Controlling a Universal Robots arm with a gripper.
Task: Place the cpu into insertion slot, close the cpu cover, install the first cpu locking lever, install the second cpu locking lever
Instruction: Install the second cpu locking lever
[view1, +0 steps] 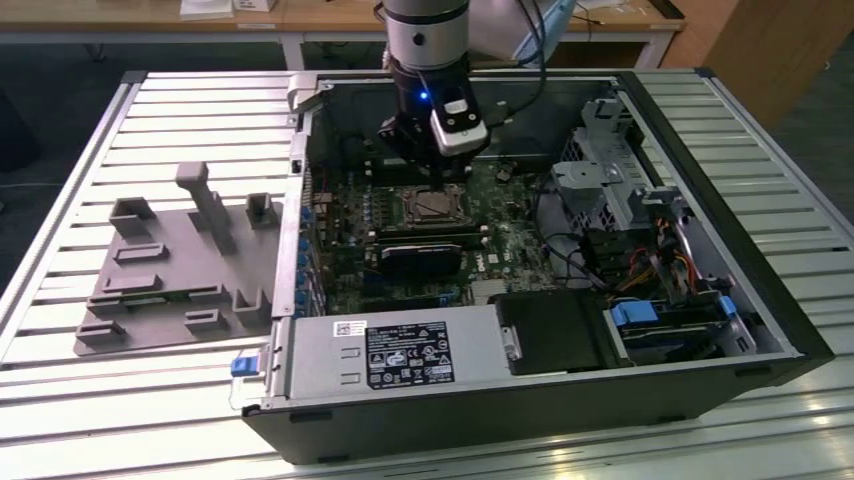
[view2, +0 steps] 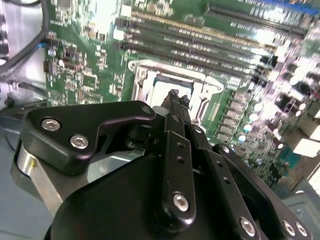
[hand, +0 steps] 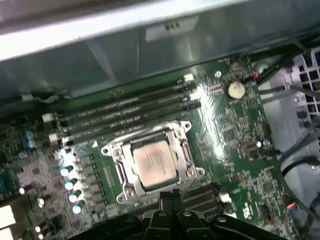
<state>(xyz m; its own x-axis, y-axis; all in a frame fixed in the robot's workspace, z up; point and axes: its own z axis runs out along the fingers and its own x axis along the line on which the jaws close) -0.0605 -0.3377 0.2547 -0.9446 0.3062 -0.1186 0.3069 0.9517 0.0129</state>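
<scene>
hand (hand: 171, 196) hovering clenched and empty over the motherboard (hand: 235, 145)

the cpu (hand: 154, 163) is sitting in the insertion slot (view1: 430, 205), with the cpu cover (hand: 186, 155) lying closed around it.

Green motherboard (hand: 220, 145) speckled with silver solder; dull silver-beige cpu (hand: 154, 164) at its centre, framed by shiny silver cpu cover (hand: 186, 131). Black memory slots (hand: 125, 112) beside it. Black claw (view2: 176, 98). Grey ribbed surface (view1: 80, 180).
</scene>
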